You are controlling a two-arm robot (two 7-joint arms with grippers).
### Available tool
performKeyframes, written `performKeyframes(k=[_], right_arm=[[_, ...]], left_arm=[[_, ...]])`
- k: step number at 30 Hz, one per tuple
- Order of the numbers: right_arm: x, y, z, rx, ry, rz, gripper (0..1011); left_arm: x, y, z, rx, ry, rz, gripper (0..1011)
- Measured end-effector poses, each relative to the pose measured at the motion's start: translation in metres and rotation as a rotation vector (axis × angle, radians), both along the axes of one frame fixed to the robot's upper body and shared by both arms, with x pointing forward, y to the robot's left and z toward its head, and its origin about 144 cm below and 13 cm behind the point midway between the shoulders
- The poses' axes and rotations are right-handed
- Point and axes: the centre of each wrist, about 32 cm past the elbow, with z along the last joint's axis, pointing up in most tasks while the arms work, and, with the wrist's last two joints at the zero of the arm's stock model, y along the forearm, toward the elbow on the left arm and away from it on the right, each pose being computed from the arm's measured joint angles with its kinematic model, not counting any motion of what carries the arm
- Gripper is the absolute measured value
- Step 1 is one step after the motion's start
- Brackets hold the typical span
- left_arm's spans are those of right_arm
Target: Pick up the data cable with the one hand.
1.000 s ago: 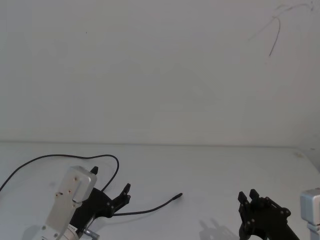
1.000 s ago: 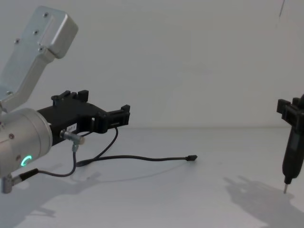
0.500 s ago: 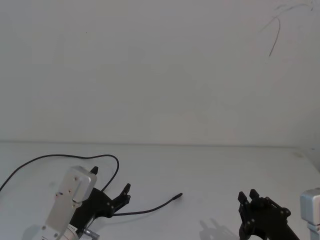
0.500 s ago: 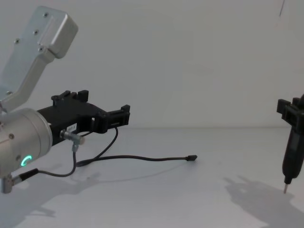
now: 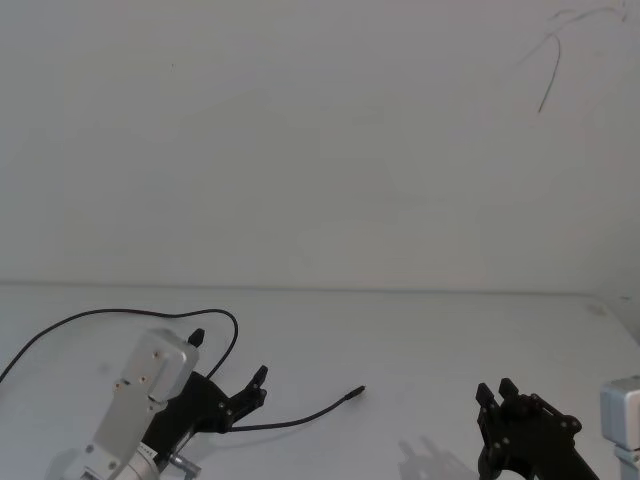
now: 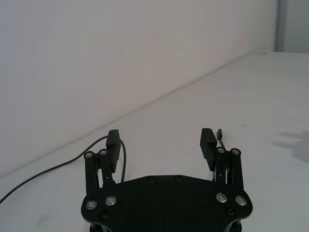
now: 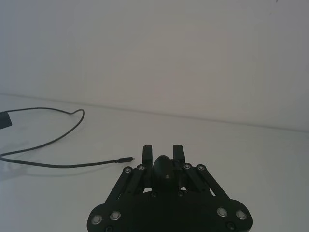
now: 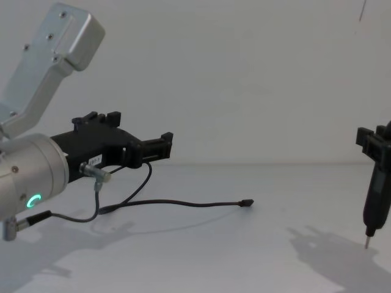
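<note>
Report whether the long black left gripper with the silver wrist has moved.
Yes. The left gripper, open, has edged right and slightly up relative to the still small plug of the thin black data cable. The right gripper stays parked at right.

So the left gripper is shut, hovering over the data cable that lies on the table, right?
No, the left gripper is open, fingers well apart, as the left wrist view shows. It does hover over the data cable lying on the table.

The cable [image 5: 357, 392] passes behind the left gripper [image 5: 228, 357], its other end cut off toward the bench's left edge.
</note>
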Motion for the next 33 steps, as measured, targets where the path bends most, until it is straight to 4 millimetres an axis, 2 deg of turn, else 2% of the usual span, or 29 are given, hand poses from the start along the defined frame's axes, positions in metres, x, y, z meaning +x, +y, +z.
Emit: performKeyframes(k=[15, 33], right_arm=[[0.0, 0.0, 0.0, 0.0, 0.0, 0.0, 251], [0.0, 0.0, 0.0, 0.0, 0.0, 0.0, 251]], left_arm=[[0.016, 0.017, 0.007, 0.1, -0.011, -0.177, 1001], [0.056, 0.047, 0.0, 0.28, 0.037, -0.405, 1001]])
